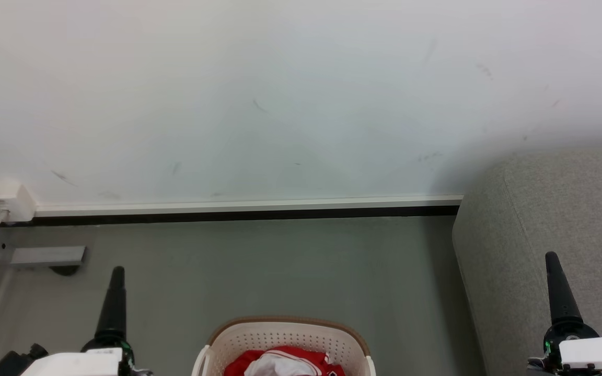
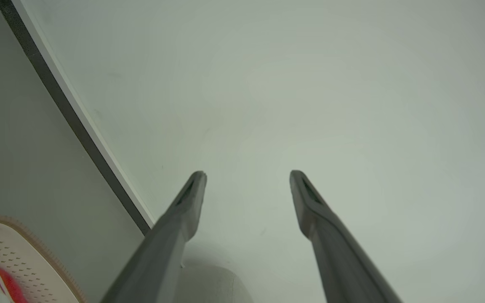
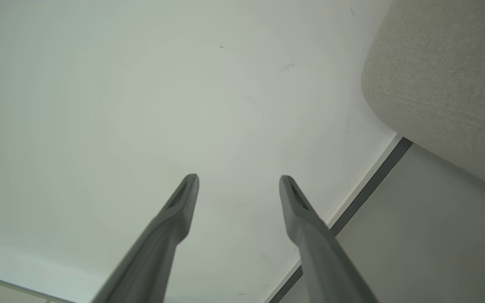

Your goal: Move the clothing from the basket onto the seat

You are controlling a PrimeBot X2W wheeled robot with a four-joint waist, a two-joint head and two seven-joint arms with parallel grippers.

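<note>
"Head view, low in the middle: is that the basket (image 1: pixel 280 337)?"

"Yes, cream with a brown rim, standing on the grey floor (image 1: pixel 280 266). The red and white clothing (image 1: pixel 282 363) lies bunched inside it, partly cut off by the bottom edge."

"And the seat (image 1: pixel 546 209)?"

"Off to the robot's right, grey and rounded at the end, reaching back to the white wall (image 1: pixel 280 104). A stretch of floor lies between it and the basket."

"What is the left gripper (image 2: pixel 247 176) doing?"

"It stands up left of the basket, its two dark fingers spread wide with nothing between them, pointing at the wall above the skirting board (image 1: pixel 249 209)."

"And the right gripper (image 3: pixel 238 179)?"

"Raised in front of the seat's end, fingers just as far apart, holding nothing."

"Is either one touching the clothing?"

"No. Both stand apart from the basket, and what I can see of the clothing sits below the rim."
</note>
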